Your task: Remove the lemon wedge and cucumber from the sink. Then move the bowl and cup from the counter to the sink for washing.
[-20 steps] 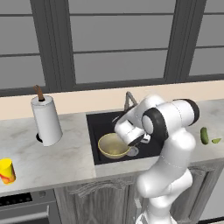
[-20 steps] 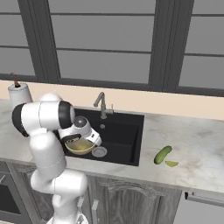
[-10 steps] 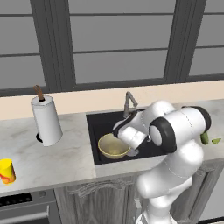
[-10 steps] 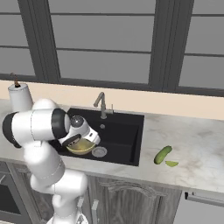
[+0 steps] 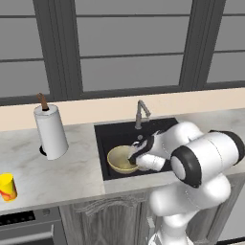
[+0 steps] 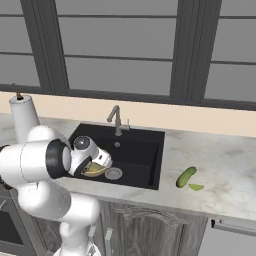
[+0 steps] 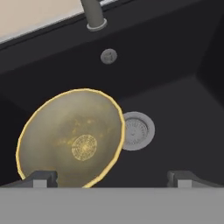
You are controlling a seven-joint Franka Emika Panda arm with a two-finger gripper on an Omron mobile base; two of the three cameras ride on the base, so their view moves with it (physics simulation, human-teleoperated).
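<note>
Left base view: the cup (image 5: 7, 186) is seen far left of the wide-open gripper (image 5: 135, 154), on the table (image 5: 57, 172).

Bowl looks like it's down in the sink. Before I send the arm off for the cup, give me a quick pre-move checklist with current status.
1. Bowl inside the sink: ok, beside the drain.
2. Gripper released: ok, jaws wide open, nothing between them.
3. Fingertips clear of the bowl rim: cannot tell, one sits right at its edge in the hand view.
4. Cucumber and lemon wedge out of the sink: ok, both on the counter right of it.
5. Cup ready for pickup: ok, upright at the counter's far left, nothing around it.
</note>
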